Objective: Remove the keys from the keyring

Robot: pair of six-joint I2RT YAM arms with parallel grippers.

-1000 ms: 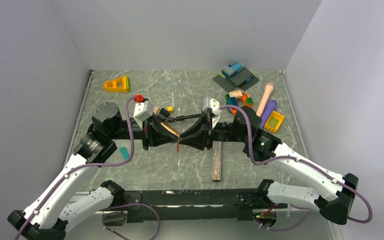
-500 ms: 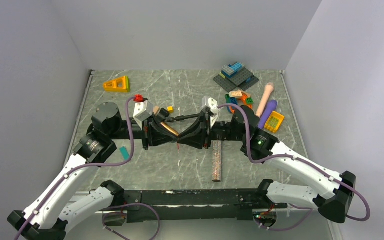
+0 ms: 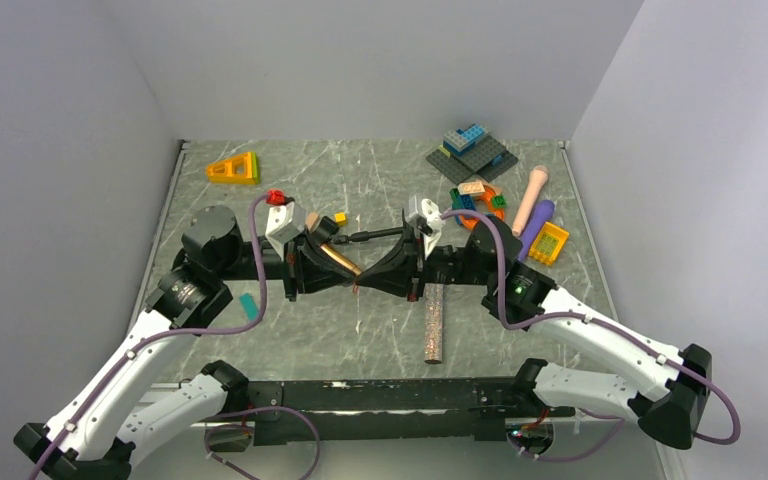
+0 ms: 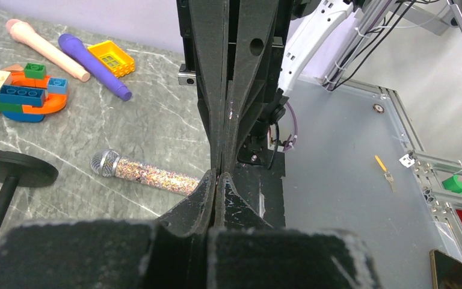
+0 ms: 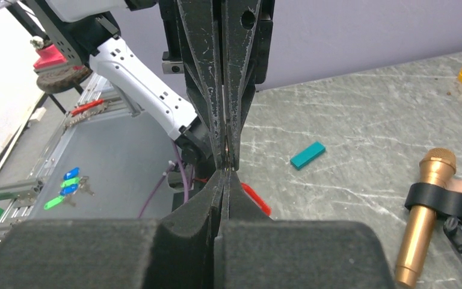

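Pinched shut nose to nose along a left-right line, left gripper (image 4: pixel 218 180) and right gripper (image 5: pixel 225 174) seemingly sharing the keyring (image 5: pixel 226 161), red tag (image 5: pixel 255 198) dangling beneath.

There are two grippers: the left gripper (image 4: pixel 216 180) and the right gripper (image 5: pixel 225 174). There are four toy microphones: one glittery silver microphone (image 3: pixel 433 322) at 6 o'clock, one gold microphone (image 3: pixel 338 260) in the middle, and one pink microphone (image 3: pixel 530 200) and one purple microphone (image 3: pixel 537 225) at 2 o'clock. There is one teal block (image 3: pixel 249 305) at 8 o'clock.

Left end effector (image 4: pixel 218 179) closed, glitter microphone (image 4: pixel 147 173) beyond
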